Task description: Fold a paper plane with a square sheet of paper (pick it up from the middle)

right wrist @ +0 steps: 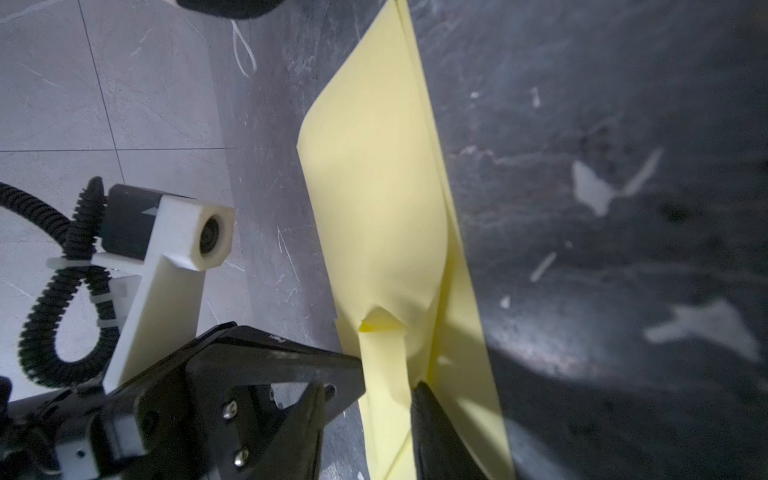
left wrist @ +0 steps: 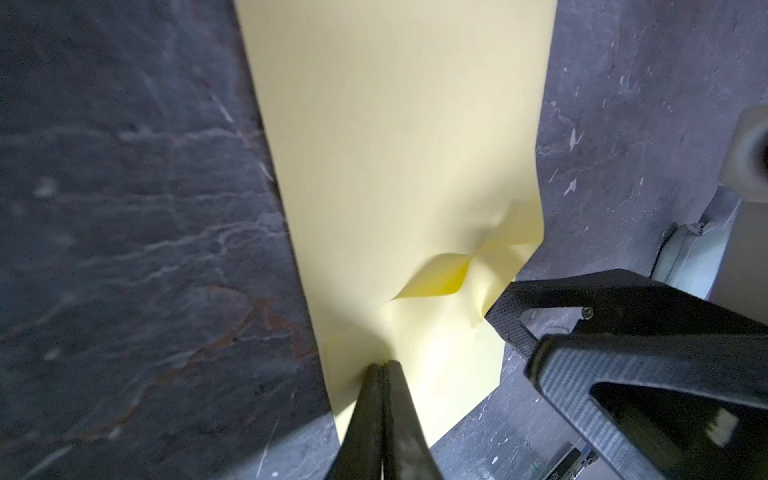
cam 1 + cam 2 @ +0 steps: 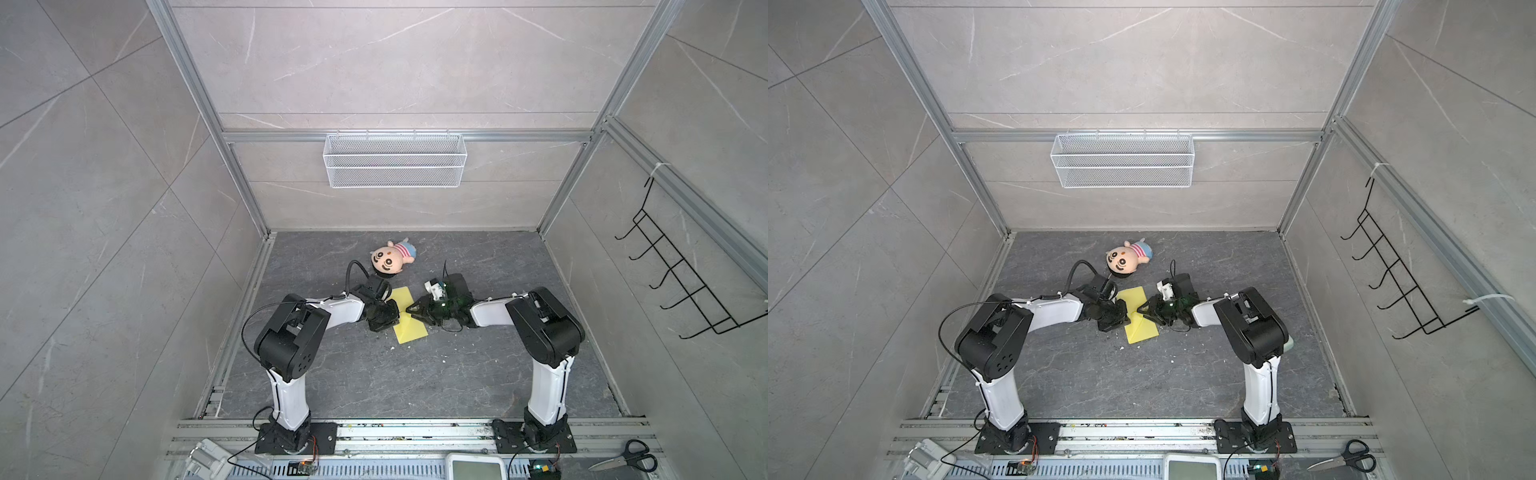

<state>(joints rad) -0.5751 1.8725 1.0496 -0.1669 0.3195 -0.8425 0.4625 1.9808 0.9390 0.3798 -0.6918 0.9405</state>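
Observation:
The square sheet of paper [image 3: 409, 331] [image 3: 1142, 331] is pale yellow and lies on the dark table between my two grippers, folded into a doubled oblong. My left gripper [image 3: 395, 314] [image 2: 383, 366] is shut on one long edge of its upper layer, and creases spread from the tips. That layer [image 1: 374, 187] bulges up off the lower one. My right gripper [image 3: 410, 312] stands open at the opposite edge. One finger [image 1: 432, 419] lies between the two layers; its other finger is visible in the right wrist view. A paper plane is not in view.
A plush doll [image 3: 392, 259] lies just behind the paper. A wire basket [image 3: 395, 160] hangs on the back wall and a black hook rack [image 3: 685, 282] on the right wall. Scissors [image 3: 627, 457] lie at the front right. White scraps [image 1: 594, 187] dot the table.

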